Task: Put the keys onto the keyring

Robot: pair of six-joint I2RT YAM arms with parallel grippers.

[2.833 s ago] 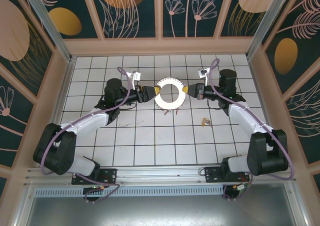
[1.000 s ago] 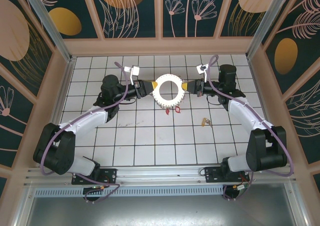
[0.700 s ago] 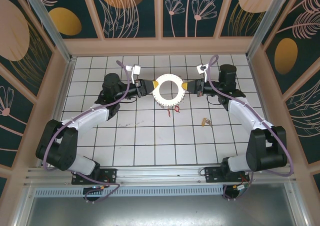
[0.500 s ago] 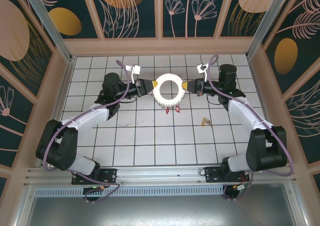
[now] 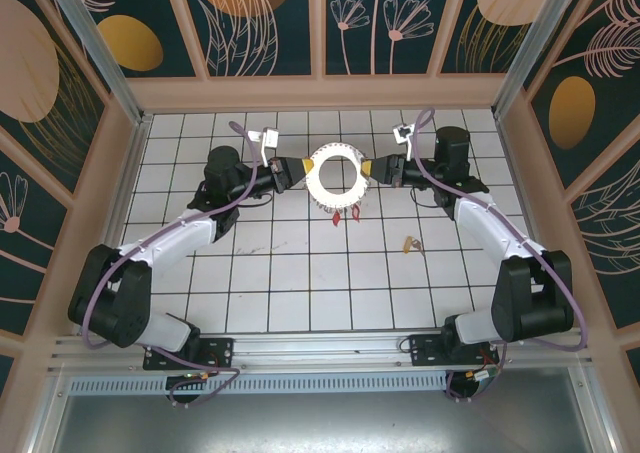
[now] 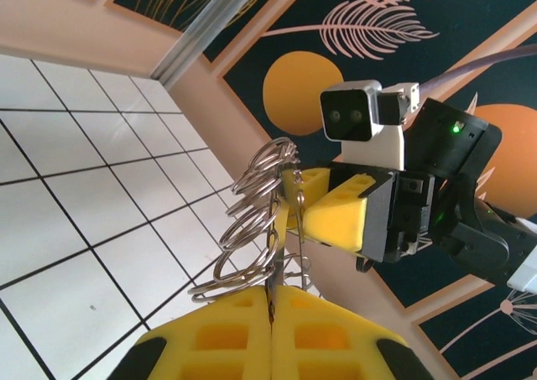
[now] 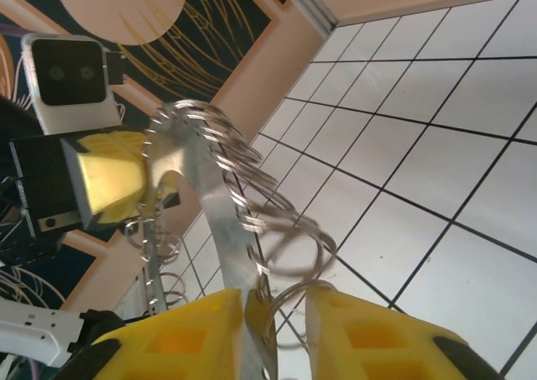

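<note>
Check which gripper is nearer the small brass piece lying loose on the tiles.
Right. The right gripper is at the keyring, on its right edge, well behind and to the left of the brass piece; the left gripper holds the opposite edge, farther off.

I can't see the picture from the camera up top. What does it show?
Seen from above, a robot's left fingers and right fingers meet a big pale keyring from opposite sides, over a white tiled floor. Two tiny red keys sit just below the ring in the picture.
</note>
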